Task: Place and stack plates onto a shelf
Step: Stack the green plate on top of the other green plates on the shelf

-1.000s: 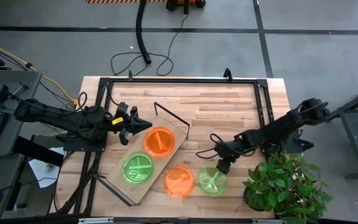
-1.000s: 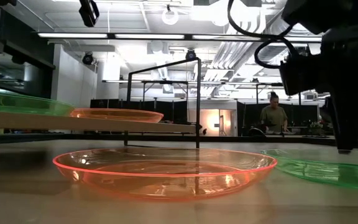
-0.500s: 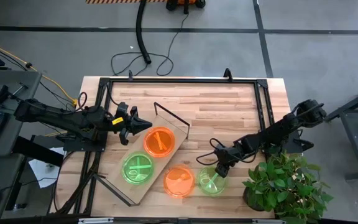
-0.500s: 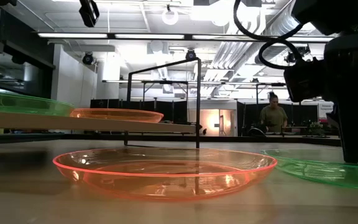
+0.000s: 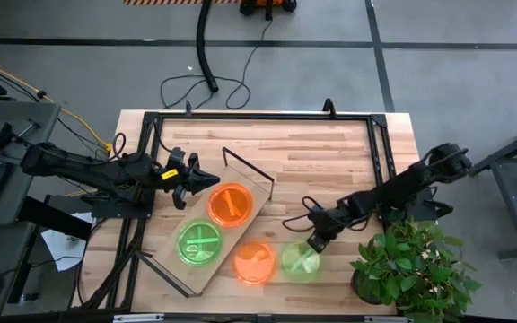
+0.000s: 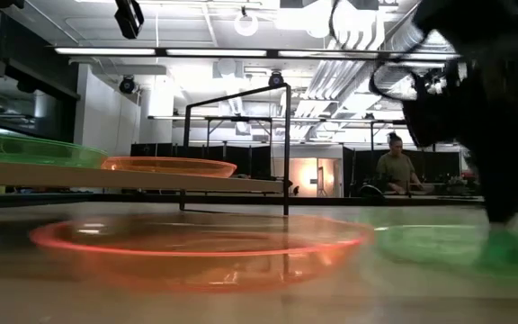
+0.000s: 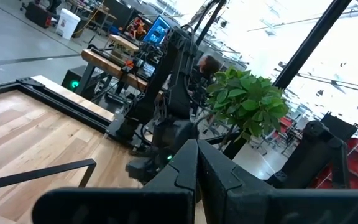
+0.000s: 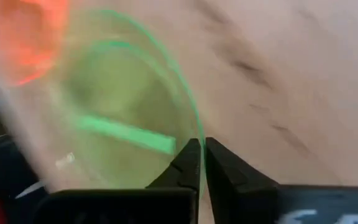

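High view, left to right: left gripper (image 5: 206, 181) hovers off the shelf's (image 5: 173, 256) far-left long side, jaws closed and empty, idle. Shelf lies diagonally on the counter's (image 5: 330, 152) left half, long axis running from near-left toward the middle. It carries a green plate (image 5: 199, 242) at its near end and an orange plate (image 5: 230, 205) at its far end. Loose orange plate (image 5: 256, 263) sits just off the shelf's right side near the counter's near edge. Loose green plate (image 5: 301, 261) is beside it on the right. Right gripper (image 5: 317, 240) has its jaws pinched on that plate's far-right rim; right wrist view shows the rim (image 8: 191, 134) running between them.

Key relation: shelf lies to the left of the held plate, with the orange plate between, so right arm is the nearer one.

Versus 0.5 s ago: both loose plates have shifted left and blur in the low view, so the green one looks to be dragging or nudging the orange.
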You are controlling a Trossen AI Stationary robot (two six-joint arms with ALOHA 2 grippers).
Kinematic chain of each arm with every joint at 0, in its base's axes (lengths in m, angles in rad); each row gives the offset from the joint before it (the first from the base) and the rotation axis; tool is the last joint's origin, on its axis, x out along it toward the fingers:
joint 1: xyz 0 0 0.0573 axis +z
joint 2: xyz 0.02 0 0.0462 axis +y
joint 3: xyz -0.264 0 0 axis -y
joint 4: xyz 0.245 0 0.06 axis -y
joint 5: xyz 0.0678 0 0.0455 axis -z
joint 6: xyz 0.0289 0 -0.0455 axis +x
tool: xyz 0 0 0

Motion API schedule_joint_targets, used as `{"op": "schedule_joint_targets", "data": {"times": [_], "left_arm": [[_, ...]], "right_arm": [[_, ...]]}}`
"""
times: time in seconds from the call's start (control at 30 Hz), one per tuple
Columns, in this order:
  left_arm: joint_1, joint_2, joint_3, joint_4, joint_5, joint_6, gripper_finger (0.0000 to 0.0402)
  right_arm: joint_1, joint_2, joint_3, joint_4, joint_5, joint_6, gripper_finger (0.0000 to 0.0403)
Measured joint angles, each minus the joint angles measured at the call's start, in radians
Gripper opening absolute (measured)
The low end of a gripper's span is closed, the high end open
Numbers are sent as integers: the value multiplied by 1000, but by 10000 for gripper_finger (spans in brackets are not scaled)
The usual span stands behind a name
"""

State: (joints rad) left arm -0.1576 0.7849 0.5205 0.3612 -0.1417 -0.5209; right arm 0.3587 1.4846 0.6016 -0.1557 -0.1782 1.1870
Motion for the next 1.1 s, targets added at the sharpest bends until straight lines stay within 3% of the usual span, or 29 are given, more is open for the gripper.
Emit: {"op": "schedule_joint_targets", "data": {"times": [0.27, 0.5, 0.63, 0.73, 1.1], "left_arm": [[0, 0, 0, 2, 0, 0, 0], [0, 0, 0, 3, -14, 0, 0], [0, 0, 0, 3, -41, 1, 0], [0, 0, 0, 3, -56, 1, 0], [0, 0, 0, 75, -57, 55, 0]], "right_arm": [[-64, -129, 5, 148, -130, -166, 0], [-77, -193, 4, 146, -139, -183, 0], [-82, -207, 4, 249, -144, -166, 0], [-84, -207, 4, 315, -87, -120, 0], [-51, -139, 52, 497, 296, -40, 0]]}}
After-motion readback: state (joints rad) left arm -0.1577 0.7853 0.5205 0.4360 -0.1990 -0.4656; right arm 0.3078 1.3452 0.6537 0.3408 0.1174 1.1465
